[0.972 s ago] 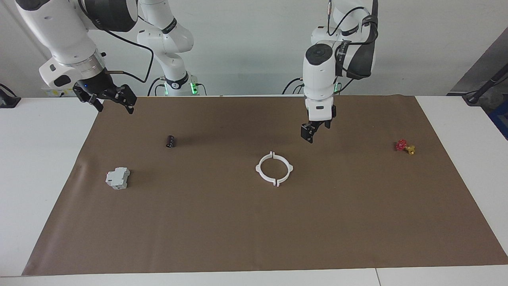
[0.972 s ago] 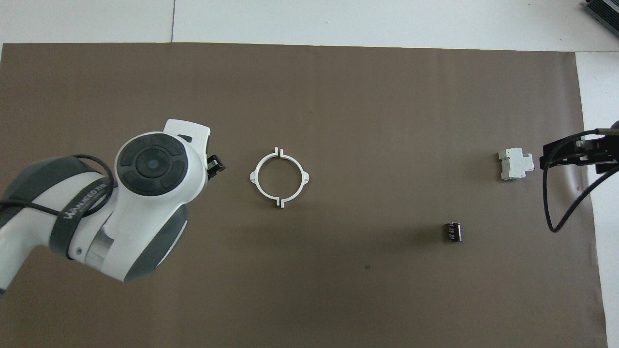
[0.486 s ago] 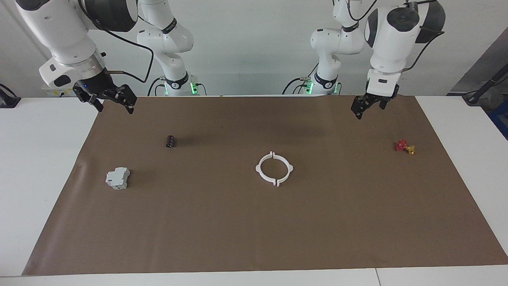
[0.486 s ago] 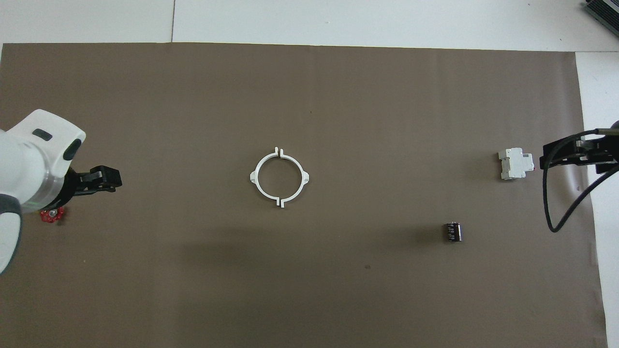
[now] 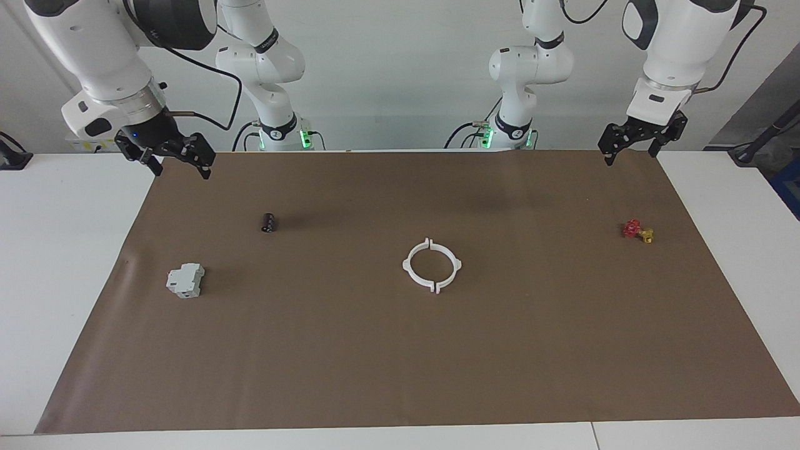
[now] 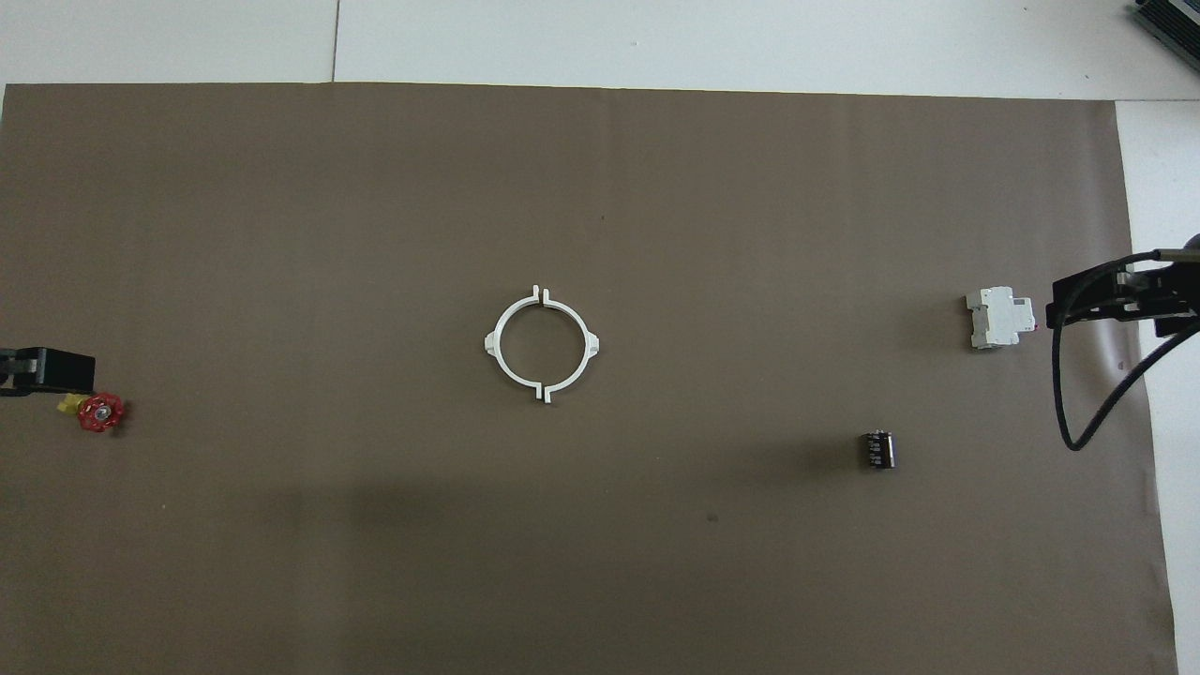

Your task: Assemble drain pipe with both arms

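Note:
The drain pipe point(image 5: 405, 265) point(image 6: 491, 344) lies flat near the middle of the brown mat. Its two white half-rings sit end to end as one ring, with a narrow gap at each of the two seams. No gripper touches it. My left gripper point(image 5: 631, 153) hangs open and empty in the air over the mat's corner at the left arm's end, by the robots. My right gripper point(image 5: 179, 167) hangs open and empty over the mat's corner at the right arm's end. Both stand well away from the ring.
A grey-white boxy block point(image 5: 185, 280) point(image 6: 1001, 317) and a small black cylinder point(image 5: 268, 222) point(image 6: 877, 448) lie toward the right arm's end. A small red and yellow valve point(image 5: 637, 230) point(image 6: 97, 412) lies toward the left arm's end. The brown mat point(image 5: 400, 362) covers most of the white table.
My left arm has swung up and away from beside the ring to the mat's corner at its own end, still open. The ring and the right arm have not moved.

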Motion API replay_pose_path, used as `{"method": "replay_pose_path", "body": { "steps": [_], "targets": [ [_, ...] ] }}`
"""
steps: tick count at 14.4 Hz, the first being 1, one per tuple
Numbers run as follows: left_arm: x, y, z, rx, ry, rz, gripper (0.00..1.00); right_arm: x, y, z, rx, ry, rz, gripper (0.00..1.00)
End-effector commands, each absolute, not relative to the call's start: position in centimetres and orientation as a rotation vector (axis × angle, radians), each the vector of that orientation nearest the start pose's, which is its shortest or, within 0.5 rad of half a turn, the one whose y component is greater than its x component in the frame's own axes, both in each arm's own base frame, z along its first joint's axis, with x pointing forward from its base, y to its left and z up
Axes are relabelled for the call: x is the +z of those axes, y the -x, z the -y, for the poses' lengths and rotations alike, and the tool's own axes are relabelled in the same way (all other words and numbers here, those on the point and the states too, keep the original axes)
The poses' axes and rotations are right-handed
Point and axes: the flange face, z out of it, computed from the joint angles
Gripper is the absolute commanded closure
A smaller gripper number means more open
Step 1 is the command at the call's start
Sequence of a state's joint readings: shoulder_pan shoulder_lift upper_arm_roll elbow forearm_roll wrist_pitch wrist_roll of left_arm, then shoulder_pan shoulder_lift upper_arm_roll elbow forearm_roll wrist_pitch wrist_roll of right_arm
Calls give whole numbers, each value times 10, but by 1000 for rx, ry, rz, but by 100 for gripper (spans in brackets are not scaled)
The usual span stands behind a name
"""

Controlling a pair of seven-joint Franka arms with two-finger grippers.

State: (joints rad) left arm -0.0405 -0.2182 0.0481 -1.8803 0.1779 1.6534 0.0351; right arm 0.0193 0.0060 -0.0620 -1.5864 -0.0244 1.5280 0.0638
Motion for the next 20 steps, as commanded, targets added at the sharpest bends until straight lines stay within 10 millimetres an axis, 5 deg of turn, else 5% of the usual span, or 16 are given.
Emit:
{"method": "replay_pose_path", "body": {
  "steps": [1,7,13,20],
  "targets": [
    [619,-486,-32,44,2994,-109,0,612,-541,26,111,3148,-186,0],
    [652,-520,-20,30,3026,-112,0,612,-541,26,111,3148,-186,0],
    [635,-507,13,175,3031,-186,0,612,-541,26,111,3148,-186,0],
    [651,-492,23,118,3030,-125,0,612,-542,26,111,3146,-186,0]
  ]
}}
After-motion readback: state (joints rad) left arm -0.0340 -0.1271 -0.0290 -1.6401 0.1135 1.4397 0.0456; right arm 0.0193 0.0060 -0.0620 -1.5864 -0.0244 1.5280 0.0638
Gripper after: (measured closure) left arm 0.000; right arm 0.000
